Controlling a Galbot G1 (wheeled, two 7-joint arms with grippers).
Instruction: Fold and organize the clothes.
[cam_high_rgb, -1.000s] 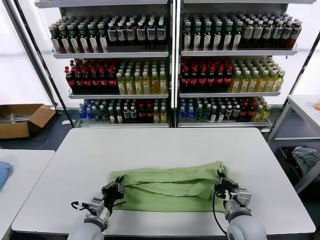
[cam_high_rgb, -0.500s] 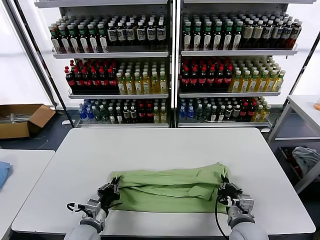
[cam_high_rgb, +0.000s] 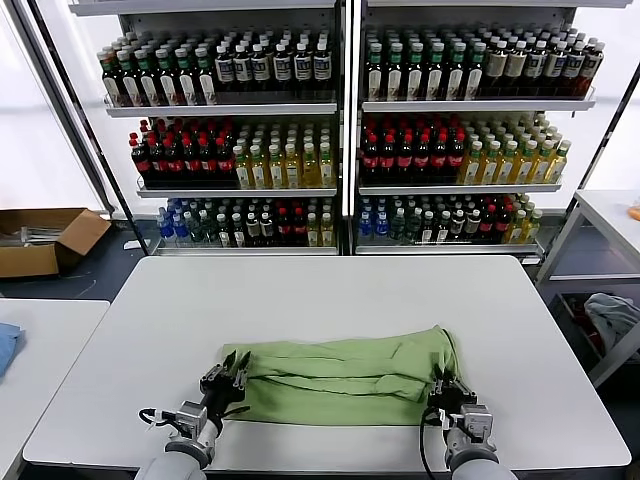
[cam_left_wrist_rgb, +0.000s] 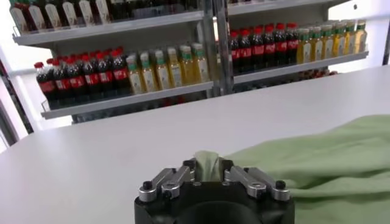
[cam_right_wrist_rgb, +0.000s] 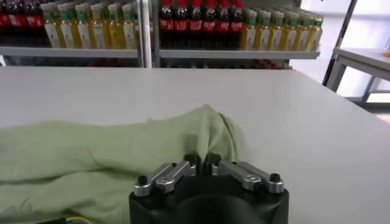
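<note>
A light green shirt (cam_high_rgb: 340, 375) lies crumpled in a long band across the near part of the white table (cam_high_rgb: 320, 290), plain side up. My left gripper (cam_high_rgb: 228, 383) is at the shirt's left end. In the left wrist view this gripper (cam_left_wrist_rgb: 206, 165) is open, with an upright fold of the shirt (cam_left_wrist_rgb: 317, 158) still standing between its fingers. My right gripper (cam_high_rgb: 447, 392) is at the shirt's right end. In the right wrist view it (cam_right_wrist_rgb: 203, 161) is slightly open, a dark gap showing between its fingers, and a ridge of the shirt (cam_right_wrist_rgb: 91, 158) lies just ahead.
Shelves of bottles (cam_high_rgb: 340, 130) stand behind the table. A cardboard box (cam_high_rgb: 45, 238) sits on the floor at the left. A blue cloth (cam_high_rgb: 5, 345) lies on a side table. A pale grey bundle (cam_high_rgb: 610, 315) lies under the right-hand table. The table's near edge is just below both grippers.
Both grippers have loosened from a tight pinch on the shirt's ends to parted jaws. The right gripper has drawn slightly toward the near edge, and the shirt's right end has settled lower.
</note>
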